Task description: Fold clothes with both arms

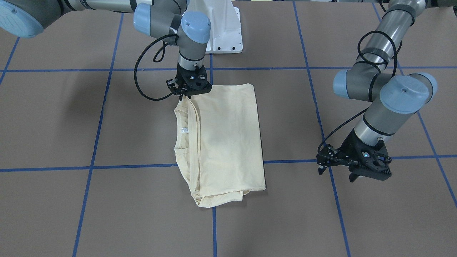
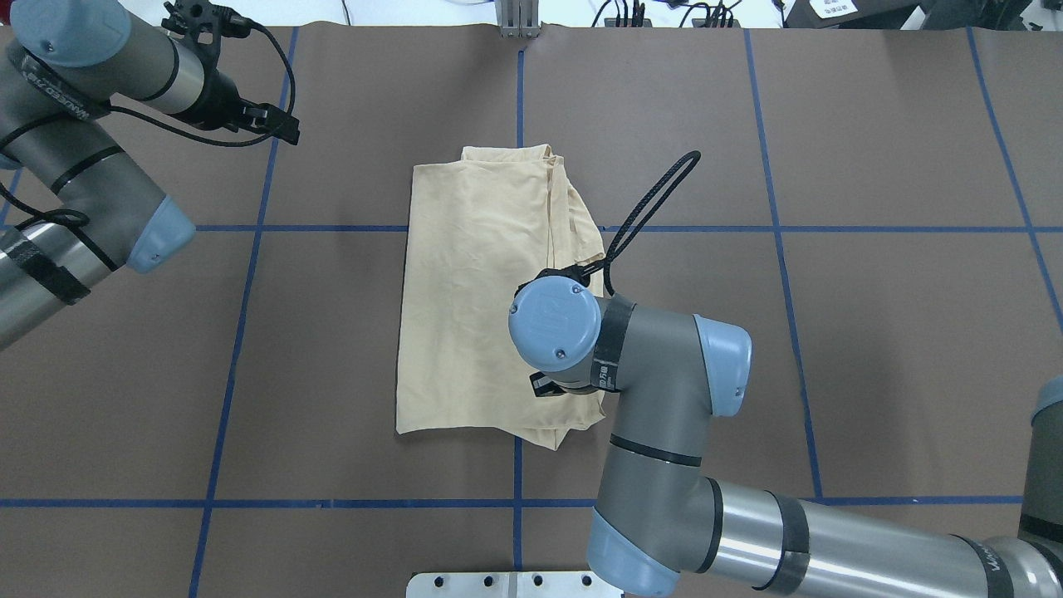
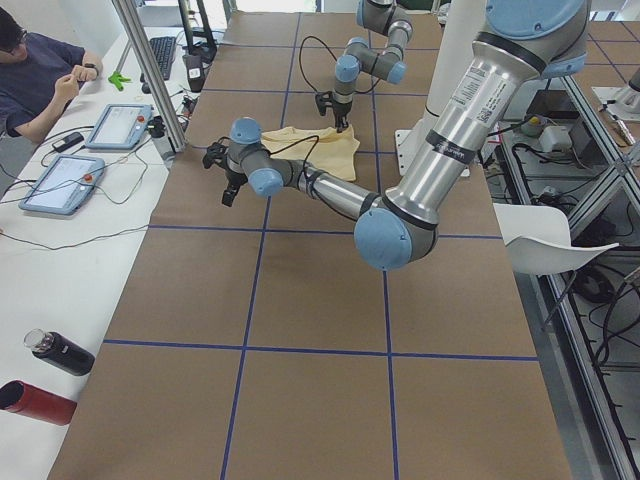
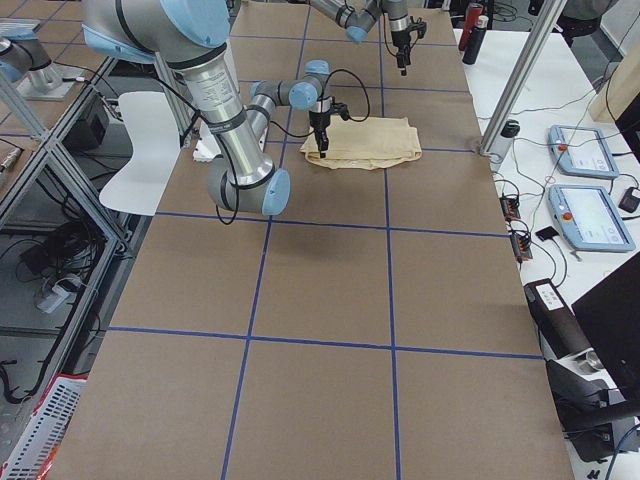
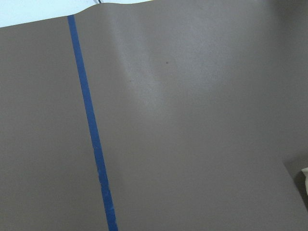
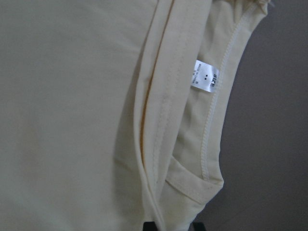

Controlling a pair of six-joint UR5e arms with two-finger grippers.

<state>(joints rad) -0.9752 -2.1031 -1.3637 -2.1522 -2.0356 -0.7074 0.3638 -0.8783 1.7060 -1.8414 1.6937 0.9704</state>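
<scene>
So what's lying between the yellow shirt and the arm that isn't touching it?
Nothing lies there: only bare brown table cover crossed by blue tape lines separates the T-shirt from the left arm's fingers. The front-facing view shows it best.

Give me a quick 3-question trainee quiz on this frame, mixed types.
1. True or false: the left gripper is touching the T-shirt.
2. Multiple choice: the T-shirt lies A) spread flat with its sleeves out, B) folded into a rough rectangle on the table, C) hanging clear of the table.
3. Short answer: which gripper is at the shirt's collar edge, near the white neck label?

Key
1. False: it hangs open over bare table, apart from the shirt.
2. B.
3. The right gripper, its fingertips closing on the fabric.
</scene>
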